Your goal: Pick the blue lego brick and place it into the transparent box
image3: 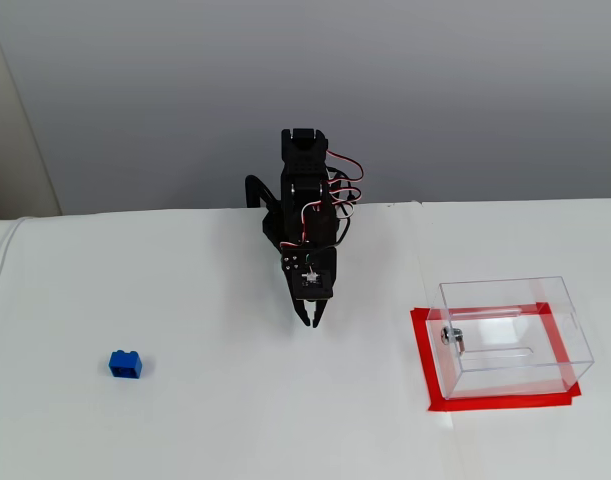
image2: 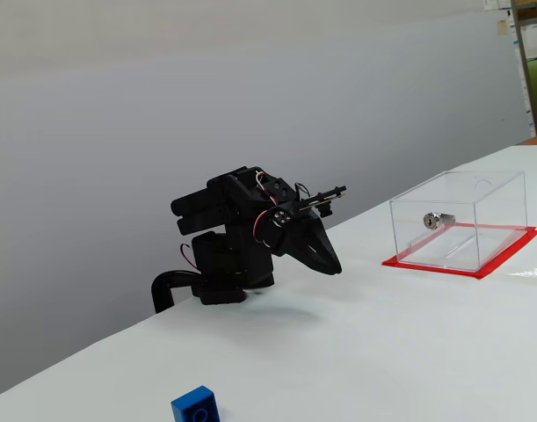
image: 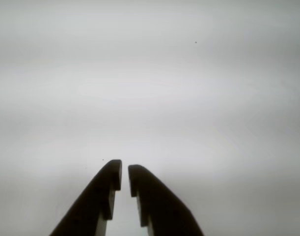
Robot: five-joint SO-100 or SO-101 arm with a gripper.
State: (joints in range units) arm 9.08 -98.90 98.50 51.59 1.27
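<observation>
The blue lego brick (image3: 125, 364) lies on the white table at the left in a fixed view, and at the bottom edge (image2: 196, 406) in the other. The transparent box (image3: 513, 335) stands at the right on its red base, a silver lock on one wall (image2: 437, 220). My gripper (image3: 310, 321) hangs low over the table between them, folded near the arm's base, far from both. Its dark fingertips (image: 124, 175) are nearly together with a thin gap and nothing between them. The wrist view shows only bare white table ahead.
The black arm base (image2: 220, 272) sits at the table's back edge against a grey wall. White tabletop (image3: 215, 420) spreads around the brick and the box.
</observation>
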